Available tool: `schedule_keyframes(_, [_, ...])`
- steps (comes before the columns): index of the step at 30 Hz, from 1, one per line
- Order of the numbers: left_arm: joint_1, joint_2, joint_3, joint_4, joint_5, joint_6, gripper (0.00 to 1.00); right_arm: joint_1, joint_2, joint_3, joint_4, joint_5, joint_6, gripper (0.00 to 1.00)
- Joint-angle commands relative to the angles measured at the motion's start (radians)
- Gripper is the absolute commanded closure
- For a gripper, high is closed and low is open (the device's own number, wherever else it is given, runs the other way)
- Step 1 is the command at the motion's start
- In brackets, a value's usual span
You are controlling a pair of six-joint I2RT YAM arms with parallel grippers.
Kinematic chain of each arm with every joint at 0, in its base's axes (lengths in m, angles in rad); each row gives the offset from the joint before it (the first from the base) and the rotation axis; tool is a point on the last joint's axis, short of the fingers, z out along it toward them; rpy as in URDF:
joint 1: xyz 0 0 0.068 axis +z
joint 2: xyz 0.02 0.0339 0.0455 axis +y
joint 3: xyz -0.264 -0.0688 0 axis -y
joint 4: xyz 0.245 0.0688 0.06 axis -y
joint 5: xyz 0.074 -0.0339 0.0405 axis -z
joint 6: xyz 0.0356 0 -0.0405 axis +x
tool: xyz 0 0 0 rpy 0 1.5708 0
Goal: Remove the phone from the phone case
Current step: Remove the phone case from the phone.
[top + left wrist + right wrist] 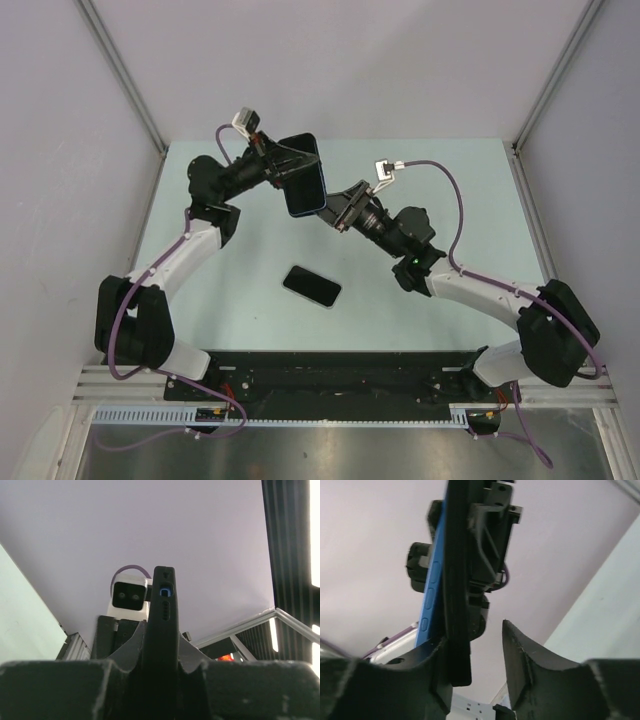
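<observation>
Above the far middle of the desk [440,180], the phone [427,597] sits in its case [300,172], and both are held up in the air on edge between the two arms. Your left end effector [161,666] is clenched across the case, pinching its flat faces. Your right end effector [475,642] is released: one finger lies against the black rim of the case and the other stands apart with a gap showing. From the right wrist you see the blue side of the phone, buttons and all, next to the black rim. That side is free of the case. Judge the case as soft and bendy, and the phone as stiff, smooth and easy to drop from up there. Take the case by a corner lip and peel it back; don't squeeze the glass face. A second dark slab [311,286] lies flat near the middle of the desk, well apart from both.
</observation>
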Motion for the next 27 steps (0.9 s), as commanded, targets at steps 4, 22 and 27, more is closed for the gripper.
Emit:
schedule_keyframes(4, [-0.066, -0.105, -0.033, 0.154, -0.021, -0.127, 1.0, -0.013, -0.017, -0.01, -0.232, -0.015, -0.074, 1.0])
schedule_keyframes(22, [-0.073, -0.015, -0.105, 0.033, -0.011, 0.045, 0.0, -0.137, -0.301, -0.14, -0.653, 0.232, -0.146, 1.0])
schedule_keyframes(27, [-0.073, 0.051, -0.134, 0.025, -0.008, 0.074, 0.0, -0.2, -0.321, -0.18, -0.622, 0.209, -0.132, 1.0])
